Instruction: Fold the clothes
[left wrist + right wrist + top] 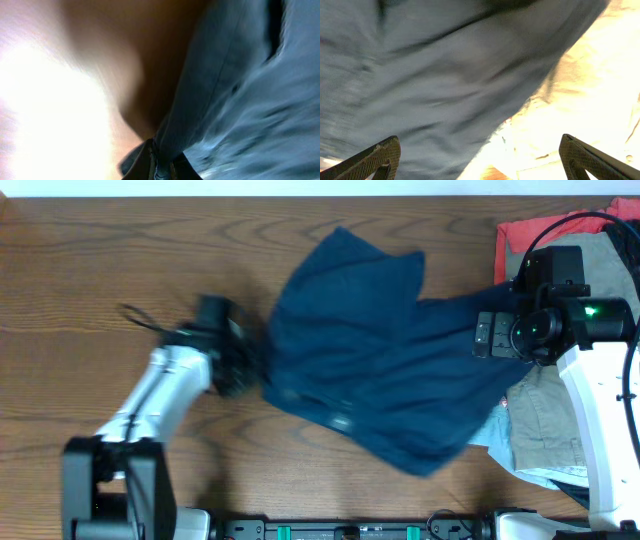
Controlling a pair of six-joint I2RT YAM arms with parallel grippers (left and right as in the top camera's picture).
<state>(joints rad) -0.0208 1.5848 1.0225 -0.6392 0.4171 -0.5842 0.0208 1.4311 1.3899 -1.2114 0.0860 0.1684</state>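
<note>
The dark navy garment (380, 370) lies spread and rumpled across the middle of the wooden table. My left gripper (243, 370) is at its left edge, shut on a fold of the navy cloth; the left wrist view shows the cloth (240, 90) pinched between the fingers (162, 167). My right gripper (495, 335) hovers over the garment's right end, open and empty. In the right wrist view the navy cloth (435, 85) fills the space above its spread fingers (482, 160).
A pile of other clothes sits at the right edge: a red garment (525, 235) at the back, a khaki-grey garment (545, 420) in front, and pale blue cloth (490, 435) under it. Bare wooden table (100, 260) lies to the left.
</note>
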